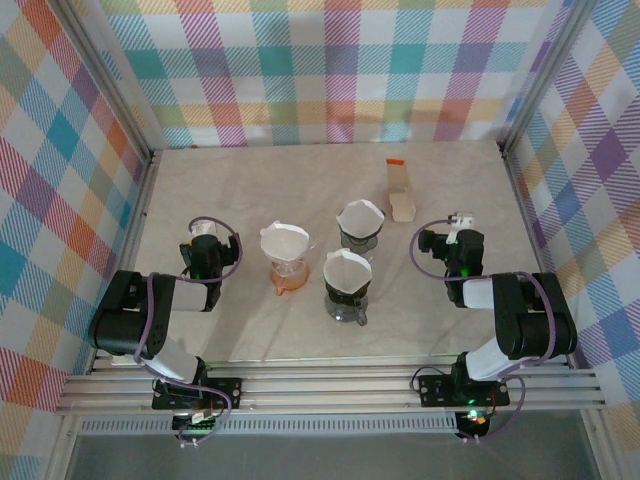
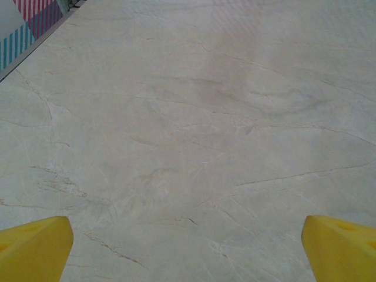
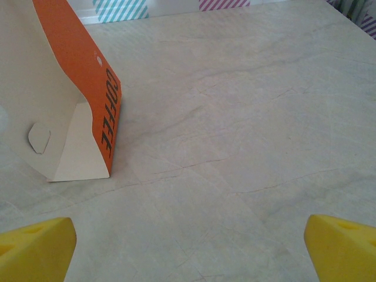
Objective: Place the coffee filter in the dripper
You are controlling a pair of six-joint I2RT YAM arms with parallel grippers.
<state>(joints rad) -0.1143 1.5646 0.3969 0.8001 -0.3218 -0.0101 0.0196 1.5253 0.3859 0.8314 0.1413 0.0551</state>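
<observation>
left tool (image 1: 204, 230) spread, empty | right tool (image 1: 460, 222) likewise | coffee filter (image 1: 285, 241) sits in dripper (image 1: 287, 276) beside left tool

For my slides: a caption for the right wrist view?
Open right gripper over the table, orange coffee box standing ahead-left.

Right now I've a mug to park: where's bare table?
Bare: far strip of table left of filter box; near edge between left arm and right arm. Crowded: centre, around the orange dripper, rear dark dripper, front dark dripper.
</observation>
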